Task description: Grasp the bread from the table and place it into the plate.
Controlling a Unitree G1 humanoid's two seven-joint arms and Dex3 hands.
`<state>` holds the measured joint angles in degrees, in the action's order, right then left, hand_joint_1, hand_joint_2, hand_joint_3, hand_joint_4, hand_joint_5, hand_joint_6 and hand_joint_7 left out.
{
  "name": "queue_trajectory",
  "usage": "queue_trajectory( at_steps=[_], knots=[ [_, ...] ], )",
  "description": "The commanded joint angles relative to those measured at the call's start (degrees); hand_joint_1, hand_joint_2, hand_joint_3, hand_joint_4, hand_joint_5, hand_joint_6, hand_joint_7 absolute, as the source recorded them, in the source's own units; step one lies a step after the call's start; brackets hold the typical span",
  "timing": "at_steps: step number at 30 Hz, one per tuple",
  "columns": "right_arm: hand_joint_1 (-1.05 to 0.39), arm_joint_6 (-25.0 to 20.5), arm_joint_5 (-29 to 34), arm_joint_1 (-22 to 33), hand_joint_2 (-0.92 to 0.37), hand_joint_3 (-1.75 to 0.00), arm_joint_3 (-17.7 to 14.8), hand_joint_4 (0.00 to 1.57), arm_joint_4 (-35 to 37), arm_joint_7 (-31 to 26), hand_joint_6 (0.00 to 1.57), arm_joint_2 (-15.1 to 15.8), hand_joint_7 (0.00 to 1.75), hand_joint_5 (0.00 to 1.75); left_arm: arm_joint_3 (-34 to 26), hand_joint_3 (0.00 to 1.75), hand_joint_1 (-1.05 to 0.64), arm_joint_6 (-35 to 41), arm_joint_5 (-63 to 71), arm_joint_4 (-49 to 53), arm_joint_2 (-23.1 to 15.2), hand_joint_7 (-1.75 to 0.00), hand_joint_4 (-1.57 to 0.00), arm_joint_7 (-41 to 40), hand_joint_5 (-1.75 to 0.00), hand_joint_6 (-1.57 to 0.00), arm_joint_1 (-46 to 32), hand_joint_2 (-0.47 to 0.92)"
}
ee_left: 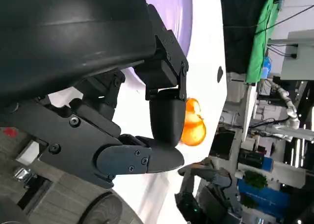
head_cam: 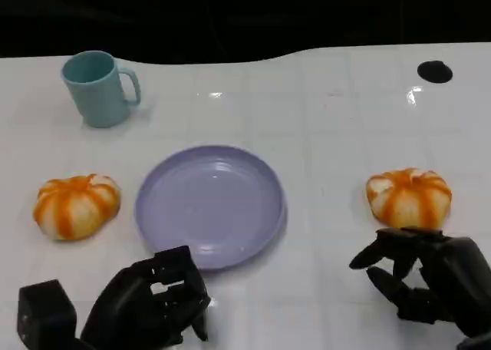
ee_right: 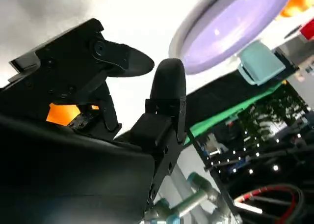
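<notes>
Two round bread rolls lay on the white surface, each pale and puffy with orange stripes running down from a dimpled crown, rather like small pumpkins. One roll [head_cam: 409,197] sat toward the right edge of the surface, and the other roll [head_cam: 76,205] sat toward the left edge, both resting flat and untouched. Between them, near the middle of the surface, lay the lavender plate [head_cam: 253,173], shallow and round with nothing in it.

The right robot hand [head_cam: 418,277] hovered at the front edge, just in front of the right-side roll, its black fingers [head_cam: 381,252] nearly closed and pointing left past the front of the bread without touching it, holding nothing. The left robot hand [head_cam: 157,304] was at the front edge too, just in front of the plate's near rim, its fingers loosely curled and gripping nothing.

A teal mug [head_cam: 98,87] stood upright toward the far left corner, its handle pointing right. A small black disc [head_cam: 434,71] lay near the far right corner.
</notes>
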<state>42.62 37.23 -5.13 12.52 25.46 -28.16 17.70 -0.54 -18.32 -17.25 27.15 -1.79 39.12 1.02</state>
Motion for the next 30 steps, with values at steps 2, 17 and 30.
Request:
queue_trajectory(
  at_steps=[2,17,30],
  knots=[
    [-0.33,-2.1,-0.5,0.4,-0.67,-0.53,-1.9,0.71,-3.8,0.4,0.88,1.0,0.53,1.22,-0.5,0.52,-0.6,-1.1,0.4,0.7,-1.1,-1.41,-0.79,0.3,-1.75,-0.78,-0.2,0.74],
    [-0.48,-14.5,5.1,0.1,-0.92,-0.04,-5.4,0.38,-14.6,6.0,0.59,7.2,0.02,0.42,-0.1,0.52,-0.58,-1.2,0.7,0.9,-0.7,-1.41,-0.8,0.5,-1.75,-0.77,-0.2,0.73],
    [-0.61,-29.4,11.3,-1.2,-0.92,-0.03,-3.3,0.12,-21.2,18.5,0.28,10.1,0.0,0.21,0.2,0.54,-0.53,-3.2,1.8,2.0,-0.6,-1.4,-0.79,0.3,-1.75,-0.77,0.3,0.72]
  ],
)
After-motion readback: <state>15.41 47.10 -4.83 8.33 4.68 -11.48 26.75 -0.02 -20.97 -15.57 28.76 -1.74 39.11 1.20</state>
